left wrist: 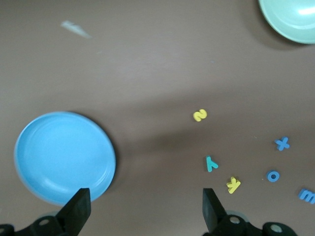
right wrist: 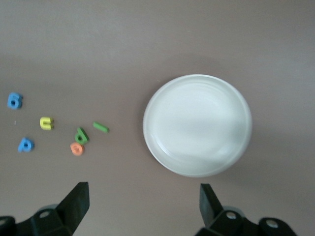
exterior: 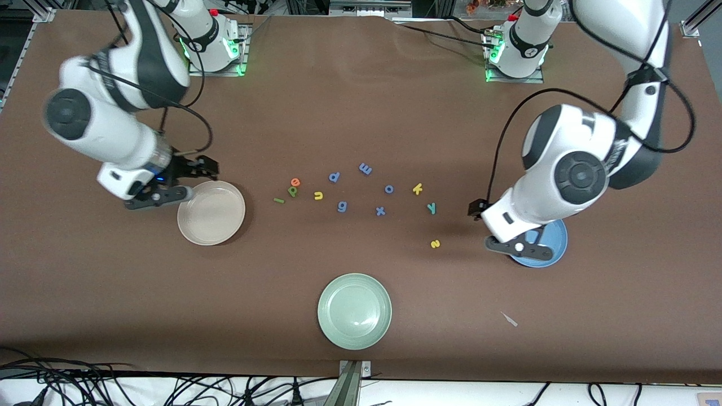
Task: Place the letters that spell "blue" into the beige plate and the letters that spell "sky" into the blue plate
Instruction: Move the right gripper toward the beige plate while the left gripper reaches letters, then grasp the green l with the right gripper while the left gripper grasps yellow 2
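The beige plate lies toward the right arm's end. Beside it my right gripper hovers open and holds nothing. Toward the middle lie the green l, green b, orange e and yellow u. The blue plate lies toward the left arm's end, partly hidden by my open, empty left gripper. Near it are the yellow k, teal y and yellow s.
A pale green plate sits nearest the front camera at the middle. Several periwinkle-blue letters, among them an x and a g, lie between the two letter groups. A small pale scrap lies near the blue plate.
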Available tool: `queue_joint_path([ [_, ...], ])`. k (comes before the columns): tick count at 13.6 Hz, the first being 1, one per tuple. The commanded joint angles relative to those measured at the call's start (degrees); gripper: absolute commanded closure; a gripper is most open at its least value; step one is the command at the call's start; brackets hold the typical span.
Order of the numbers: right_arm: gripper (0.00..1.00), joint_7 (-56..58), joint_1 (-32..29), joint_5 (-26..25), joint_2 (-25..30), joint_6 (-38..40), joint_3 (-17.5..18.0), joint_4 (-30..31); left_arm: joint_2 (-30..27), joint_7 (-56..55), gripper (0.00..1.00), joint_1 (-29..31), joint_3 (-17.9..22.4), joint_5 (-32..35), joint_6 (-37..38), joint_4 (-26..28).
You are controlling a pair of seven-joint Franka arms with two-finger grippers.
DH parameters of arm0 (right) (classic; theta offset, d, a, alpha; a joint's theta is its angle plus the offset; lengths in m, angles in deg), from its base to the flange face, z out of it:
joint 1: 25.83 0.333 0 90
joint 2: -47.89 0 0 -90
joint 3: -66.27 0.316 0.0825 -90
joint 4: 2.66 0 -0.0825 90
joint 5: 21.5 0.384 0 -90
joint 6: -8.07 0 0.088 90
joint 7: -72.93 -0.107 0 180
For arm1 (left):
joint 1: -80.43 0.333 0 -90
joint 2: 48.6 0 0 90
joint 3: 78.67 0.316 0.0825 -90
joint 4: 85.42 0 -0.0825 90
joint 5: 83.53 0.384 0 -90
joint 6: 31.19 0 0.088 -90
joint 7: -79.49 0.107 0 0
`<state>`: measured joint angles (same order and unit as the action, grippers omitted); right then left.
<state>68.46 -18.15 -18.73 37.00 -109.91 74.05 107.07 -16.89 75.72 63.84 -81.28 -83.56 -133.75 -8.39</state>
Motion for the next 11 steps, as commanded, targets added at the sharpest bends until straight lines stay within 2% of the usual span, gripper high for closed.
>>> queue_joint_path([
  [1, 0.01, -10.0, -0.4, 0.1, -0.4, -11.3, 5.2, 7.9, 4.3, 11.6, 0.00, -2.0, 0.4, 1.0, -1.8, -2.7],
  [4, 0.01, -17.3, -0.2, -0.3, -5.0, -17.2, 7.6, 8.8, 8.4, 27.5, 0.00, -1.9, 0.4, 0.7, -6.3, -2.7],
  [6, 0.01, -21.4, -0.2, -2.6, -7.6, -21.1, 8.6, 9.4, 11.0, 39.0, 0.00, -1.8, 0.4, 0.5, -10.4, -2.7],
  [8, 0.01, -27.9, -0.1, -9.2, -11.6, -24.0, 9.1, 9.3, 13.4, 47.7, 0.00, -1.5, 0.4, 0.5, -13.6, -2.7],
  [11, 0.01, -39.4, 0.1, -20.9, -16.1, -27.4, 9.9, 9.0, 16.4, 53.4, 0.00, -2.8, 0.3, 0.5, -18.1, -2.7],
])
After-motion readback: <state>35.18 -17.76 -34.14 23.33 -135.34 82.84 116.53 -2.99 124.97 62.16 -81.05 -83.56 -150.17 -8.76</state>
